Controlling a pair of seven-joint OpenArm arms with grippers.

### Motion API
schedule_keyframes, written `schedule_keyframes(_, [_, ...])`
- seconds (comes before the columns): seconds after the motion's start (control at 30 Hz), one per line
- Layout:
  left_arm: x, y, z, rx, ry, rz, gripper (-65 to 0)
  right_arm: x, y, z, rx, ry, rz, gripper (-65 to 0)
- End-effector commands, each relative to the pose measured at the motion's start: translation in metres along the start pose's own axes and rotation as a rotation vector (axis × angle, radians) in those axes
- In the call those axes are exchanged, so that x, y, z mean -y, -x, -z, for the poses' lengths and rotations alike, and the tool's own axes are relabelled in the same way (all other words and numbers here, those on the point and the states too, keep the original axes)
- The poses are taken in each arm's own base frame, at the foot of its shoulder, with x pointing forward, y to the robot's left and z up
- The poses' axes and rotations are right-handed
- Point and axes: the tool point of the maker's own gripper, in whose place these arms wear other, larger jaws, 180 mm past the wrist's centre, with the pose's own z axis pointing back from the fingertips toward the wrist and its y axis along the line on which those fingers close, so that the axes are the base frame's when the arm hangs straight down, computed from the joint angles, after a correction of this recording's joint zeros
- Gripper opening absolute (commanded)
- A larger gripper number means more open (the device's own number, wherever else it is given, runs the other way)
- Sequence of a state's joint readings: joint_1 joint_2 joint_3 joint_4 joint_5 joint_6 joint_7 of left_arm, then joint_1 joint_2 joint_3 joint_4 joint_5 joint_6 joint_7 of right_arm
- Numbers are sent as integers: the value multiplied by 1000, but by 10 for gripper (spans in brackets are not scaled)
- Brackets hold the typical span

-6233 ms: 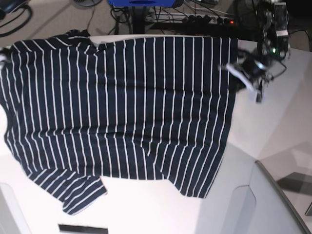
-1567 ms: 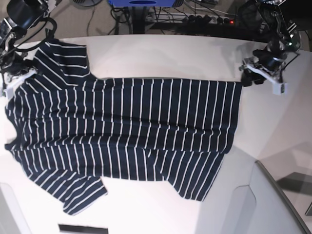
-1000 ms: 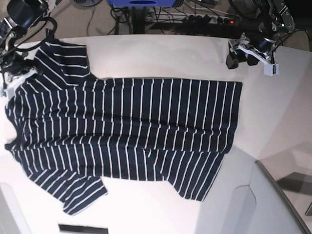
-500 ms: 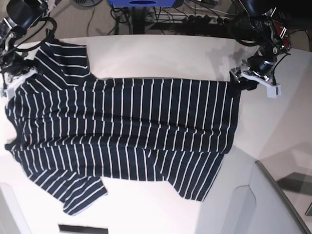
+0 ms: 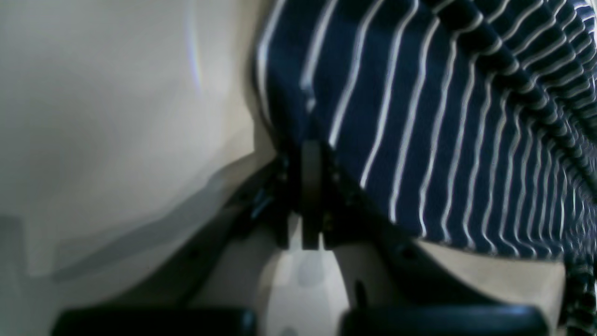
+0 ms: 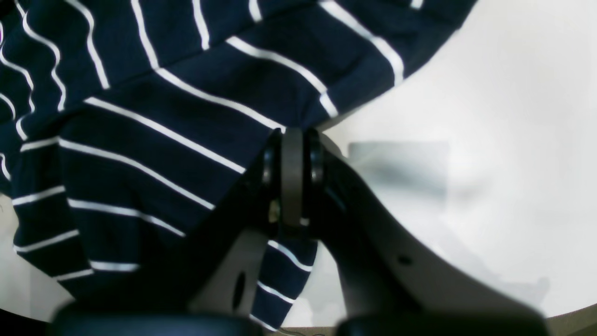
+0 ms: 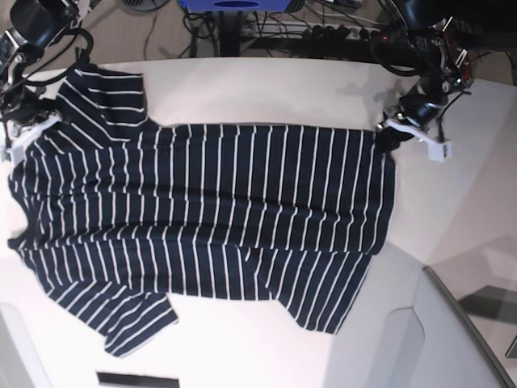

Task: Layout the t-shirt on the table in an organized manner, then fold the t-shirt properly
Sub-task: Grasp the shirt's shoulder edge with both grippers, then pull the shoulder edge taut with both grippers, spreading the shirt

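Navy fabric with thin white stripes, the t-shirt (image 7: 202, 218) lay spread across the white table (image 7: 266, 89). We saw the left gripper (image 7: 386, 133) with its jaws clamped on the hem corner, and the right gripper (image 7: 23, 121) with its jaws pinched on cloth near the sleeve. One sleeve (image 7: 109, 93) lay out flat on the table.

No text, label or number is readable.
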State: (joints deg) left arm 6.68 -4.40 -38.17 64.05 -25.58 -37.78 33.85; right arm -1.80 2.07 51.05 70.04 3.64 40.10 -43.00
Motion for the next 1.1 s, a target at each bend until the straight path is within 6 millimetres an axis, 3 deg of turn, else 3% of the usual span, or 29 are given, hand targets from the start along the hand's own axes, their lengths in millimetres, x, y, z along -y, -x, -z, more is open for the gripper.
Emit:
schedule_keyframes(0.0, [-2, 1, -4, -12, -10, 17, -650, 6, 6, -2, -44, 24, -20, -648])
schedule_keyframes(0.1, [0, -14, -12, 20, -18, 67, -650, 14, -3, -14, -16, 59, -46, -648])
schedule_keyframes(0.23, [6, -33, -35, 69, -39, 165, -650, 26, -18, -43, 15, 144, -106, -648])
schedule_keyframes(0.4, [14, -40, -54, 32, -59, 258, -650, 35, -27, -69, 8, 217, -150, -648])
schedule_keyframes(0.57, [15, -31, -66, 12, -71, 282, -650, 39, -17, -78, -50, 245, -158, -648])
schedule_keyframes(0.83, [3, 9, -87, -77, -102, 277, -650, 48, -5, -98, -79, 302, -193, -648])
schedule_keyframes(1.07, [18, 26, -106, -88, -101, 289, -650, 50, -8, -98, -72, 305, -197, -648])
